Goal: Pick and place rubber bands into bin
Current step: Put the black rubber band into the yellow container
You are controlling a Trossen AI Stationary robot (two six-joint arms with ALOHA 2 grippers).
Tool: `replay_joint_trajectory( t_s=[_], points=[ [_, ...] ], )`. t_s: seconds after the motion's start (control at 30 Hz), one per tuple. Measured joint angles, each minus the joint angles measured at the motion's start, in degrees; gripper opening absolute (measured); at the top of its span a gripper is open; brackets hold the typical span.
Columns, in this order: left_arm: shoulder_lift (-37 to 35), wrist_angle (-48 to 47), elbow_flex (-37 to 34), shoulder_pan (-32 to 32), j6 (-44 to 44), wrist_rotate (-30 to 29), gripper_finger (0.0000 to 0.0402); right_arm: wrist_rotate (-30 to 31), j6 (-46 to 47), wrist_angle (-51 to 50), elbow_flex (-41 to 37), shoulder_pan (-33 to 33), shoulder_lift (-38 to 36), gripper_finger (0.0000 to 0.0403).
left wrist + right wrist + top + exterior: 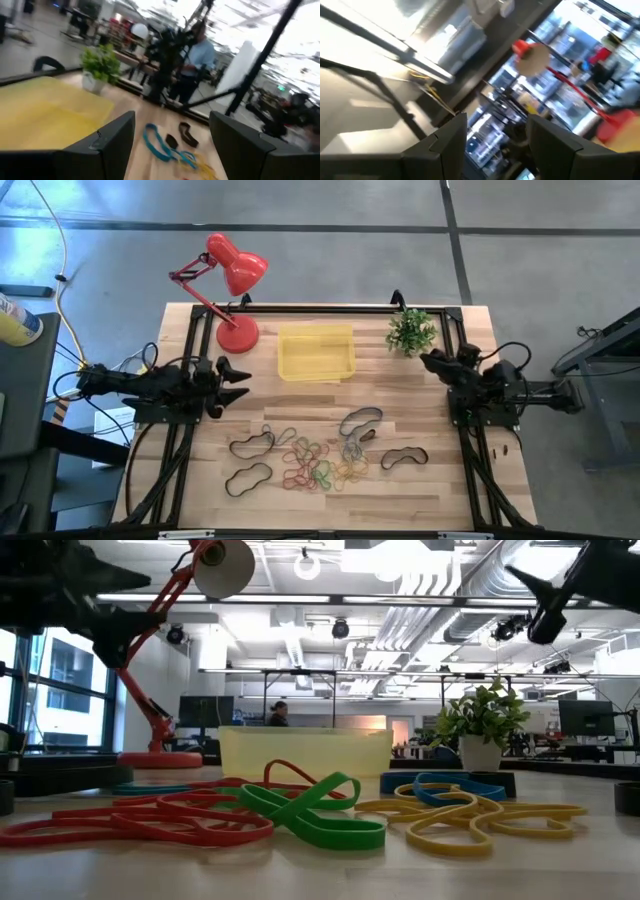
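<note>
The rubber bands (318,458) lie loose on the wooden table toward its near edge: larger dark loops (250,445) around smaller red, green, yellow and blue ones (310,808). The translucent yellow bin (316,352) stands flat on the table beyond them, at the middle. My left gripper (238,381) hovers open at the table's left, above the wood, with nothing between its fingers (116,140). My right gripper (430,360) hovers open at the table's right, tipped upward and holding nothing (497,125). Both are clear of the bands and the bin.
A red desk lamp (232,285) stands at the far left corner beside the bin, its base (238,335) on the wood. A small potted plant (411,331) sits at the far right. A black frame (330,308) runs along the table's far edge. A person (195,60) stands beyond the table.
</note>
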Motion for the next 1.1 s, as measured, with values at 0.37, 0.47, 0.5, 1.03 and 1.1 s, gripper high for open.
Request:
replay_joint_trajectory(
  t_s=[0.37,0.47,0.5,1.03,1.1],
  points=[
    [1.20,0.17,0.00,0.00,-1.06,1.24,0.0244,-3.46,-13.62,1.51,15.16,5.16,24.07,0.0193],
    [1.34,-0.33,0.00,0.00,-2.01,7.45,0.0244,-6.16,-16.31,-3.92,22.00,6.38,31.95,0.0192],
    [1.66,-0.36,0.00,0.00,-2.63,10.38,0.0244,-6.53,-16.96,-7.93,24.46,6.82,34.19,0.0192],
    [33.67,-9.93,15.57,-11.06,-2.40,22.44,0.0170,-5.31,-23.84,-46.77,51.27,11.04,57.29,0.0192],
    [38.79,-14.69,20.30,-12.30,0.44,22.28,0.0158,-5.13,-23.91,-46.78,51.46,11.00,57.26,0.0192]
  ],
)
